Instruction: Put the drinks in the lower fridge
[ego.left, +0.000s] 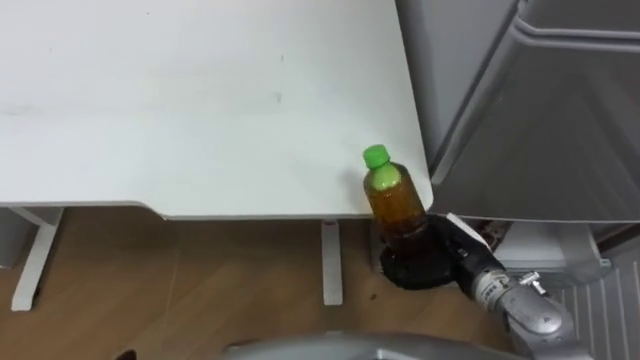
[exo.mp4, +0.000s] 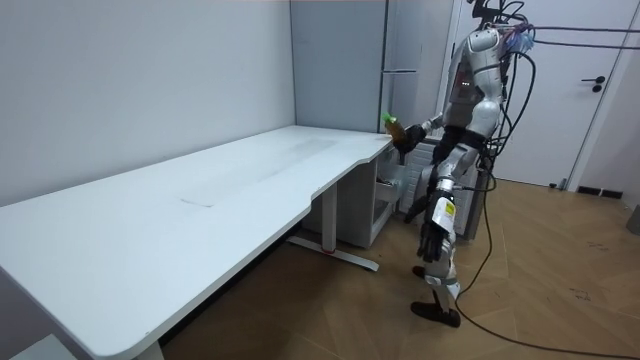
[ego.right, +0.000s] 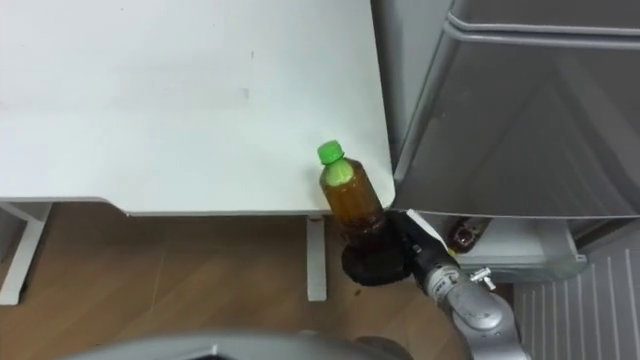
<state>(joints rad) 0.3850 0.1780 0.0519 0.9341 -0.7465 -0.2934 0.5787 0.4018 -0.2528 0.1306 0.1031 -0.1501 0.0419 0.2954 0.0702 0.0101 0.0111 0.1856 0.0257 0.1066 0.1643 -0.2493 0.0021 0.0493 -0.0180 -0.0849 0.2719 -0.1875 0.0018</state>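
A bottle of amber drink with a green cap is held tilted in my right hand, whose dark fingers are curled round its lower half. The bottle hangs just off the near right corner of the white desk, close to the grey fridge on the right. Below the fridge's grey front, a pale lower part shows, with a small brown item inside it. In the room view I stand at the desk's far end, facing the desk, holding the bottle out. My left hand hangs by my hip.
A white desk leg stands on the wooden floor right beside the held bottle. Another desk leg is at the far left. A white door is behind me in the room view.
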